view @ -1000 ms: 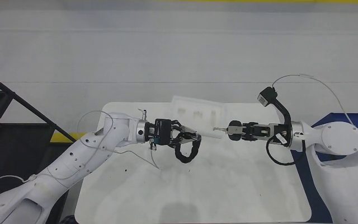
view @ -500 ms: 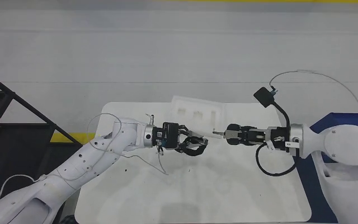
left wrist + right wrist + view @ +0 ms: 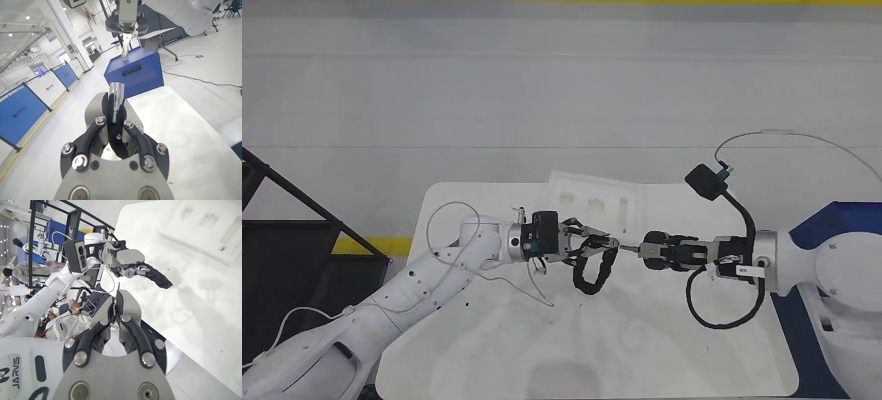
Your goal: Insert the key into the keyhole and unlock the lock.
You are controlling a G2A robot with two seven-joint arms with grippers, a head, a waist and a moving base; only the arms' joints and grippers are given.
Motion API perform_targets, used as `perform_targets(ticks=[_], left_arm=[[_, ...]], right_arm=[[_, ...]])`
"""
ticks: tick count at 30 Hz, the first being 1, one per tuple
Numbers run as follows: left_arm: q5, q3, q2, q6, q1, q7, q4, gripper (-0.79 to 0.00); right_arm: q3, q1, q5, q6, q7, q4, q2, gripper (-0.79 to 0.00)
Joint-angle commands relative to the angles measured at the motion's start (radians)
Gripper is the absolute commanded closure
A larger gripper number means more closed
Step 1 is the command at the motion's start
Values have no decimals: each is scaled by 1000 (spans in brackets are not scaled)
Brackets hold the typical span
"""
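Note:
My left gripper (image 3: 582, 243) is shut on the lock, a chrome cylinder (image 3: 116, 98) with a black cable loop (image 3: 592, 273) hanging below it. The cylinder's round keyhole end (image 3: 129, 273) faces my right gripper. My right gripper (image 3: 644, 247) is shut on the key (image 3: 125, 46), whose blade points at the lock. Both are held above the table's middle, and a short gap separates the key's tip (image 3: 620, 243) from the cylinder. In the right wrist view the key (image 3: 118, 303) shows edge-on between my fingers.
A white foam tray (image 3: 599, 200) with rectangular recesses lies on the white table (image 3: 692, 350) just behind the two grippers. A blue cabinet (image 3: 136, 75) stands beyond the table's edge.
The left gripper has moved right and turned, swinging the cable loop down. The right gripper has moved left with the key, closing most of the gap to the lock.

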Motion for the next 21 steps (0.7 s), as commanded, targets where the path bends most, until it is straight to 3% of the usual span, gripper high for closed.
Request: perform_targets(ticks=[1, 9, 21], left_arm=[[13, 2, -9, 3, -6, 14, 11, 0], [62, -4, -35, 46, -9, 16, 19, 0], [94, -42, -43, 11, 10, 15, 5, 0]], right_arm=[[-11, 6, -2, 8, -8, -1, 6, 0], [-43, 33, -8, 37, -37, 4, 30, 0], [-84, 57, -16, 51, -51, 4, 68, 0]])
